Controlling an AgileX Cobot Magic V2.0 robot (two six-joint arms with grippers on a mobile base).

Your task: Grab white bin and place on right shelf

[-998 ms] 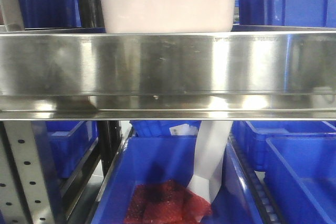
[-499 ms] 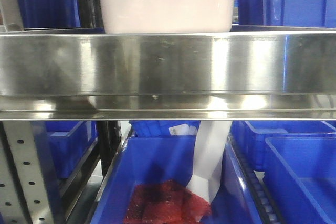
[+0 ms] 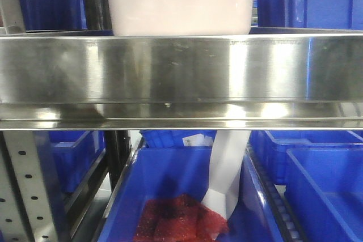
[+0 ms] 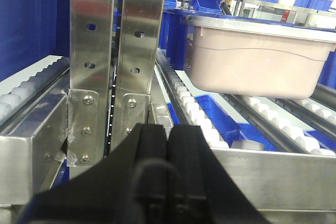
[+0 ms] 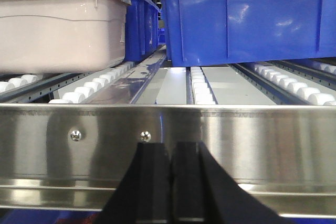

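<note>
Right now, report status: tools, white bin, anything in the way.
Both tools shut, empty: left tool, right tool. White bin sits on shelf rollers, behind steel front rail. Neither tool touching it; rail between tools and bin.

No text, label, brand or number can be read anywhere, and the white slip (image 3: 190,139) behind the rail (image 3: 181,72) may carry print, but it is too blurred to tell.

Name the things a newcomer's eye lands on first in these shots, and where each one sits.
The white bin stands out, resting on white rollers behind the shiny steel front rail of the shelf. Blue bins crowd beside it and below. Both grippers, left and right, sit shut just before the rail, holding nothing.
</note>
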